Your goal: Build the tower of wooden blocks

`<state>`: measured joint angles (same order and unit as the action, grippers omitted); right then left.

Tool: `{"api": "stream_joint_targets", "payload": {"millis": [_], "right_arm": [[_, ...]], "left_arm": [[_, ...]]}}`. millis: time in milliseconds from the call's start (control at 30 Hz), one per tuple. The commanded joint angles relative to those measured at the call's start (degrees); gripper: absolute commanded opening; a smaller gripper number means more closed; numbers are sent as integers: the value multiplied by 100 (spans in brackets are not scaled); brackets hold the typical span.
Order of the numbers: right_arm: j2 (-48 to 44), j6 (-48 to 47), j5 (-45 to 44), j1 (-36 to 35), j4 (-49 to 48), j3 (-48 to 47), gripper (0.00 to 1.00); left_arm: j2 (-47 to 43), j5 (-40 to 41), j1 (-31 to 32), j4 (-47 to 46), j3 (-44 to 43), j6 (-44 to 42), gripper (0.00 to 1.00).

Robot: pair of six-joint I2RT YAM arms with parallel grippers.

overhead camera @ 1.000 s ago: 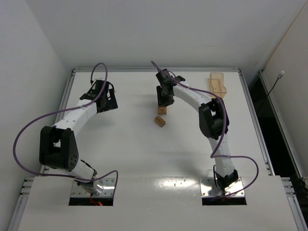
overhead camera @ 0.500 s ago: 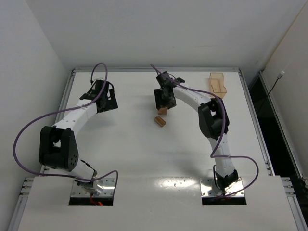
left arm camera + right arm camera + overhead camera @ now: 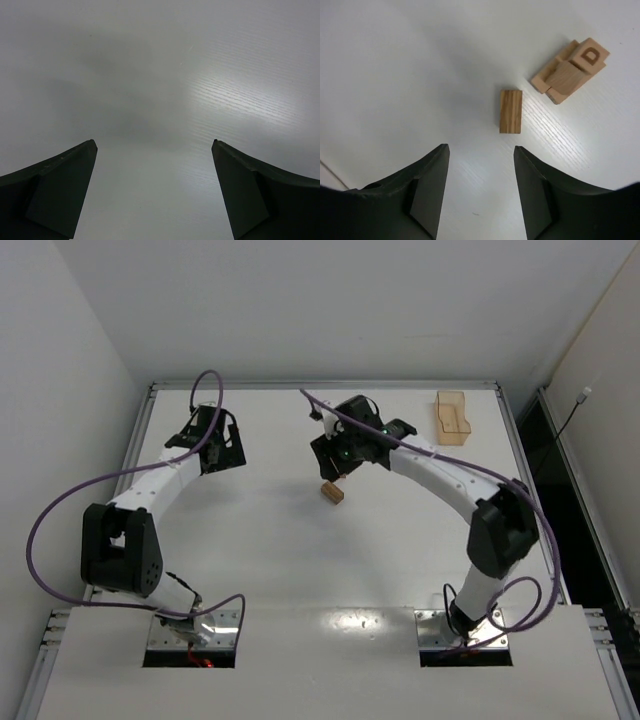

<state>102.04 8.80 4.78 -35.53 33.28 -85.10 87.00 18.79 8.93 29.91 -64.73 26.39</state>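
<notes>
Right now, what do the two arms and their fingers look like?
The left arm and right arm match: white links, black joint housings, a loose purple cable looping along each. Their fingers are matte black, wedge-shaped, with flat inner faces.

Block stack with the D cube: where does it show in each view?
Top external: the block stack lies mid-table, mostly hidden under the right gripper.
Left wrist: not in it.
Right wrist: upper right, beyond a lone block.
Shared landmark: the right gripper, open, with the stack under it; it sits at the bottom of its own wrist view.
</notes>
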Motion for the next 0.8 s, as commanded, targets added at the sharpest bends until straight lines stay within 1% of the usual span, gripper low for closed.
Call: {"api": "stream_joint_targets", "payload": {"millis": [0, 33, 133, 300, 367, 500, 767], "right_arm": [[-517, -1317, 848, -51, -811, 756, 51], [-588, -1685, 902, -51, -910, 1010, 49], [-476, -2056, 920, -51, -911, 1074, 42], [395, -2207, 394, -51, -577, 496, 36], [571, -2155, 393, -51, -577, 354, 36], [940, -1979, 95, -51, -410, -6, 36], [1275, -1715, -196, -51, -357, -130, 36]], "left_arm": [[-245, -269, -84, -179, 4, -256, 100], [-306, -270, -84, -179, 4, -318, 100], [-359, -323, -84, -179, 4, -380, 100], [-359, -428, -84, -179, -48, -433, 100], [-298, -481, -84, -179, -49, -495, 100], [-245, -481, -84, -126, -153, -495, 100], [-140, -533, -84, -126, -154, -495, 100]]}}
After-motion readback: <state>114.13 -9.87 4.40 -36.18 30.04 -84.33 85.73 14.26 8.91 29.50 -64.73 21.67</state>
